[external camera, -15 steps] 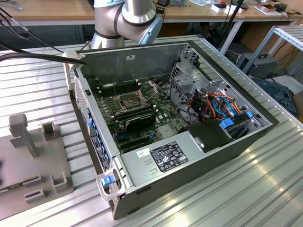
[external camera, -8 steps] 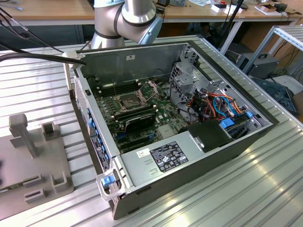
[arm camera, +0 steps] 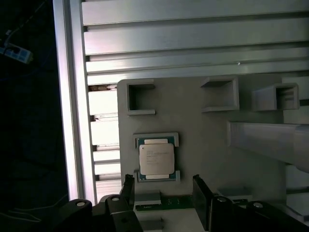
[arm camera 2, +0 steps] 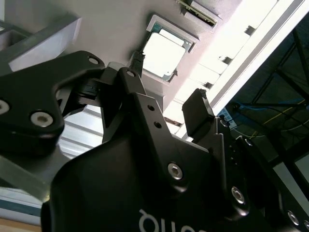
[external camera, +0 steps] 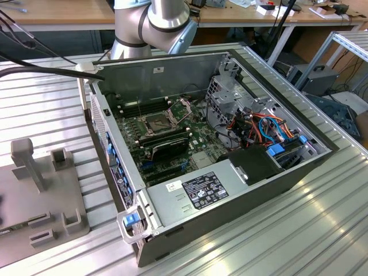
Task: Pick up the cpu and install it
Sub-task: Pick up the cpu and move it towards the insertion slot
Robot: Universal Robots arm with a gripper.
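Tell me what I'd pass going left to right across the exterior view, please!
Grey tray → socket → orange and blue cables

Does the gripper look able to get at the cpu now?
Probably yes: the gripper is open, and the cpu lies uncovered on the grey tray, with nothing between them.

Ribbed aluminium table (external camera: pixel 287 230), open computer case (external camera: pixel 167 75), grey fixture plate (external camera: pixel 23 198) resting on it
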